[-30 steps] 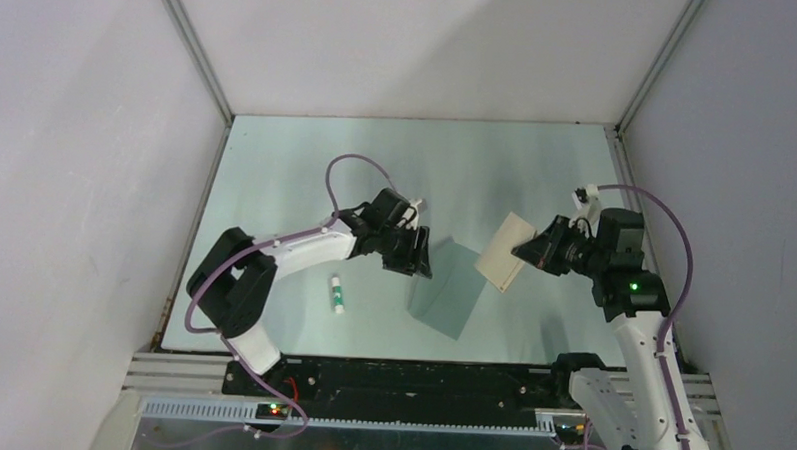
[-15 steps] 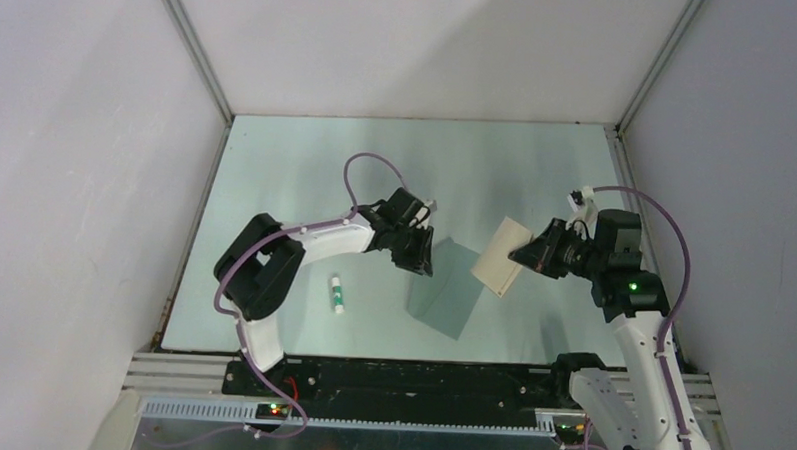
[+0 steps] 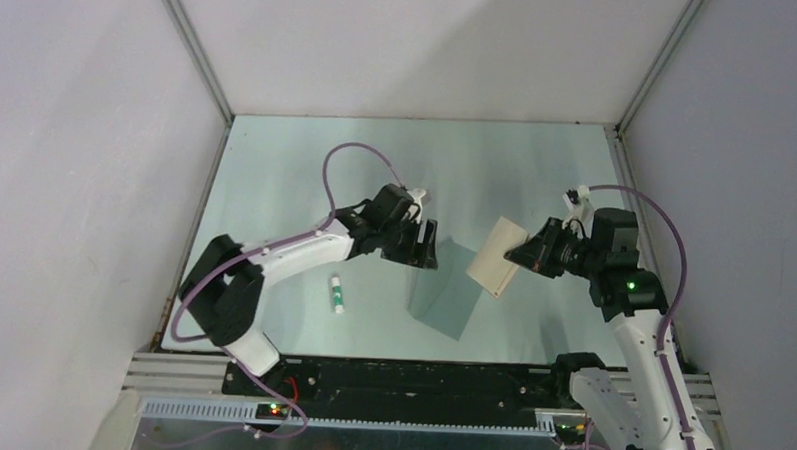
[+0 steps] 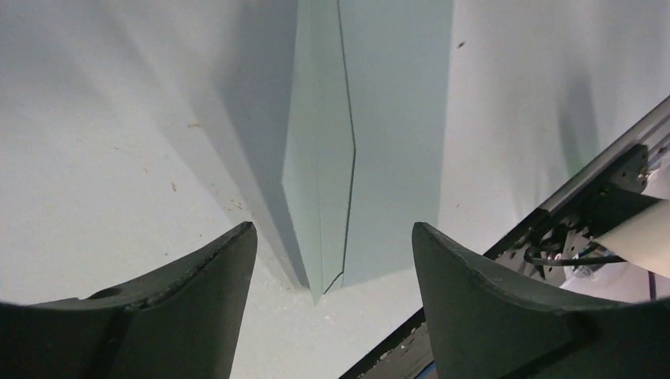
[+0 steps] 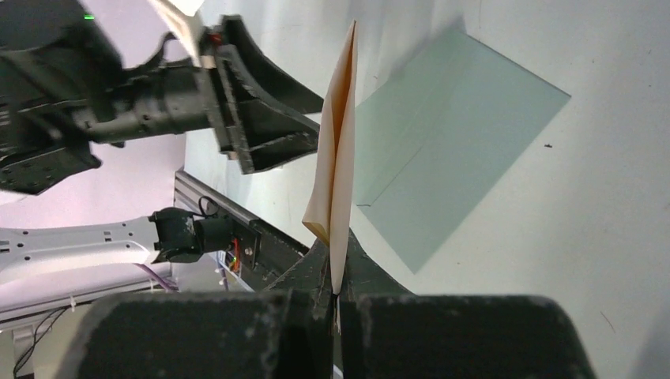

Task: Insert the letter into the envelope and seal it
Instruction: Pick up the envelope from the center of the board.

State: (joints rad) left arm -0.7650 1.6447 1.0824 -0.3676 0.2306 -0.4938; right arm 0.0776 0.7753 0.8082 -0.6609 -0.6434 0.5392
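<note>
From the top external view, the flat teal-grey paper envelope (image 3: 450, 292) lies on the pale green tabletop (image 3: 296, 171), between the two arms. Its long axis runs from the far side to the near side, a little slanted. The left pincer (image 3: 426, 248) stands at the far left corner of the envelope, so the left arm is the nearer one to it. The right pincer (image 3: 518, 257) holds the thin tan-beige paper letter (image 3: 495, 256) in the air, just beside the far right edge of the envelope. A small white stick with a green band (image 3: 337, 294) lies apart on the left.

From the left wrist view, the left pincer (image 4: 333, 233) is spread wide and pinches nothing. The envelope (image 4: 379, 118) lies straight ahead of it. One corner of the envelope points toward the gap between the two dark fingers (image 4: 182, 316). A dark shadow runs along its left edge, so we judge that this edge is lifted a little. We cannot tell if the flap is open.

From the right wrist view, the right pincer (image 5: 336, 296) is pressed together on the lower edge of the letter (image 5: 338, 158), which stands upright and edge-on. The envelope (image 5: 458, 134) lies ahead and to the right of the letter, flat on the tabletop. The left pincer (image 5: 261, 118) waits on the other side. We think the coming move needs the mouth of the envelope opened toward the letter.
</note>
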